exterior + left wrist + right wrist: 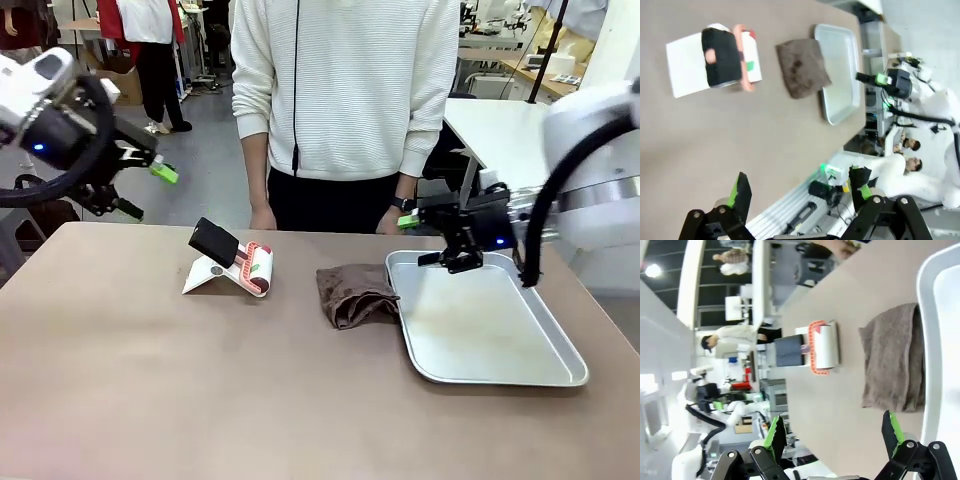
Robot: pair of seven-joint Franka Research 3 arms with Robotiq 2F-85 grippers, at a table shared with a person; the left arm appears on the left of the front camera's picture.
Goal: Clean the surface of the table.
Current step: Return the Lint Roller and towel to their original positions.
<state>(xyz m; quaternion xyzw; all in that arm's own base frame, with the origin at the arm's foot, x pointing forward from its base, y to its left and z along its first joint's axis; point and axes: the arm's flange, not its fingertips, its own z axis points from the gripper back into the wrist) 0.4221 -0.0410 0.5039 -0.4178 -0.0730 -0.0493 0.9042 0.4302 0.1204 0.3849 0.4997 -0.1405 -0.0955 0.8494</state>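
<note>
On the wide taupe matte table (pixel 150 380), a crumpled brown cloth (pixel 355 293) touches the shallow metal tray (pixel 500 355), so the spread, empty right gripper (pixel 440 240) could snag the rim while grabbing it, the left gripper (pixel 140 190) equally wide.

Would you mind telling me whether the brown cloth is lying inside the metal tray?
No, the brown cloth lies crumpled on the table, just outside the left rim of the metal tray.
</note>
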